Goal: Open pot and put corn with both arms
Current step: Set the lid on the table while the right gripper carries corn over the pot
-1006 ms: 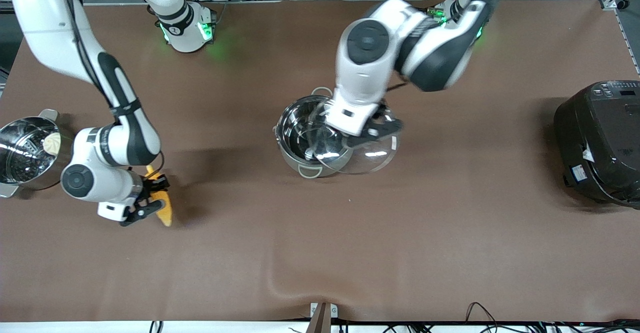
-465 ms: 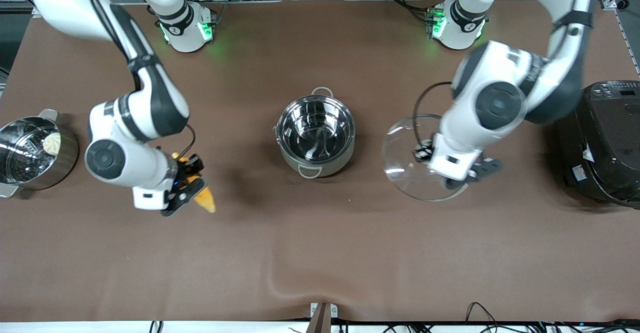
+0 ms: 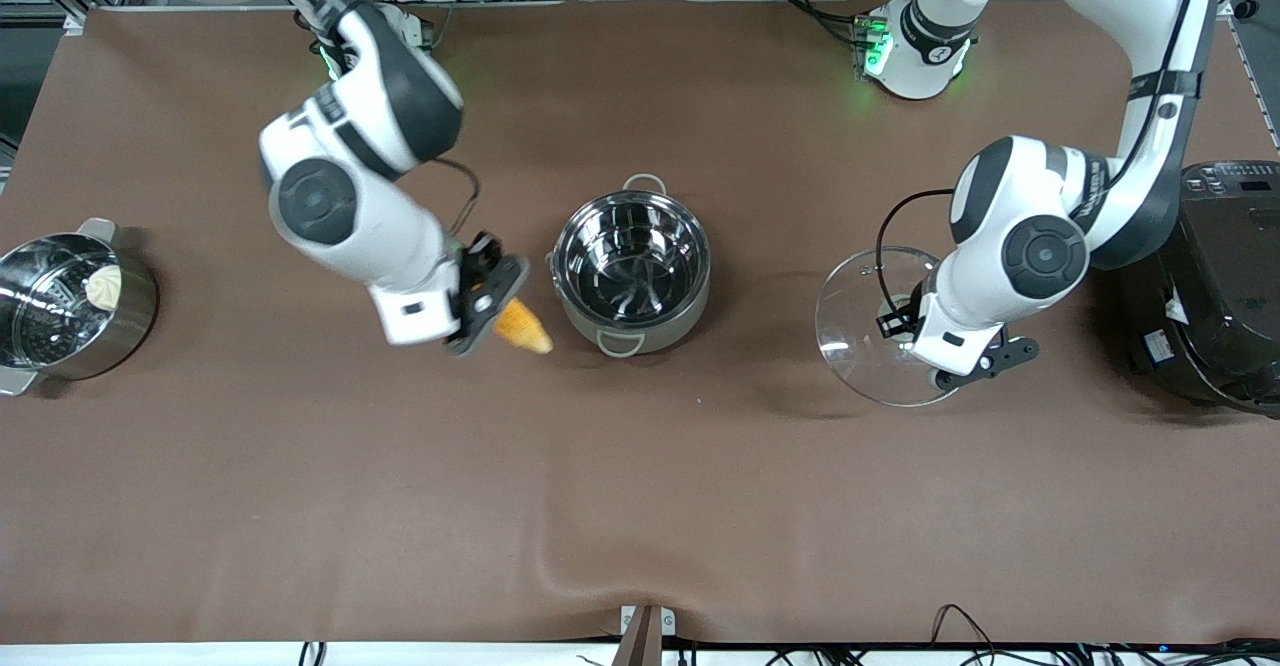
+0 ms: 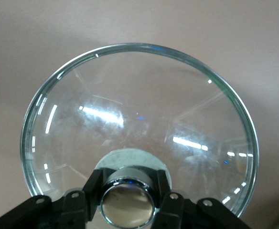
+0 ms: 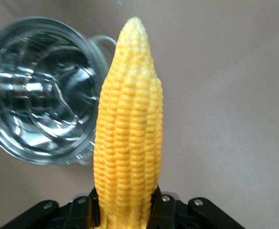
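Observation:
The shiny steel pot (image 3: 632, 271) stands open and empty at the table's middle; it also shows in the right wrist view (image 5: 37, 90). My right gripper (image 3: 490, 301) is shut on the yellow corn cob (image 3: 522, 326), held in the air just beside the pot toward the right arm's end; the cob's tip points past the pot's rim in the right wrist view (image 5: 127, 124). My left gripper (image 3: 965, 356) is shut on the silver knob (image 4: 127, 204) of the clear glass lid (image 3: 870, 326), held low over the table between the pot and the black cooker. The lid fills the left wrist view (image 4: 139, 129).
A steel steamer pot with a white bun (image 3: 70, 301) stands at the right arm's end of the table. A large black cooker (image 3: 1205, 281) stands at the left arm's end. The brown cloth (image 3: 640, 506) lies wrinkled near the front edge.
My right gripper has carried the corn up from the table toward the pot. My left gripper has carried the lid off the pot toward the black cooker and lowered it.

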Available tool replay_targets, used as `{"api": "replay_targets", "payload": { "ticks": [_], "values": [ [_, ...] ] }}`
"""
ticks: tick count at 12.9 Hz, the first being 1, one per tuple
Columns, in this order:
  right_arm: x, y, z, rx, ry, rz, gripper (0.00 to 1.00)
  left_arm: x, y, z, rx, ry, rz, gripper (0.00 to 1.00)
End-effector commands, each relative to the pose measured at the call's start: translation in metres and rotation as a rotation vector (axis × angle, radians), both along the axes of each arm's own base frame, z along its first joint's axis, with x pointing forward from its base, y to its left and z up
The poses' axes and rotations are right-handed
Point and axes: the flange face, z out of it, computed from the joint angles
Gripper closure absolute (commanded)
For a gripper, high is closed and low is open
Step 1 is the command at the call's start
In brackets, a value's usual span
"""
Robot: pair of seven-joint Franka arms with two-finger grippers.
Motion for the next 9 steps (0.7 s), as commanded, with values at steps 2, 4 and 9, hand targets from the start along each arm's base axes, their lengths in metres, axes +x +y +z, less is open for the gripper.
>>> {"api": "replay_targets", "payload": {
  "ticks": [2, 4, 9],
  "values": [
    [-0.032, 0.058, -0.025, -0.097, -0.051, 0.042, 0.95, -0.032, 0.042, -0.038, 0.001, -0.052, -0.033, 1.00],
    [-0.057, 0.096, -0.041, -0.141, -0.064, 0.040, 0.95, -0.046, 0.048, -0.062, -0.013, -0.067, -0.035, 1.00],
    [-0.085, 0.132, -0.073, -0.239, -0.112, 0.054, 0.93, -0.060, 0.053, -0.089, -0.027, -0.067, -0.036, 1.00]
  ]
}}
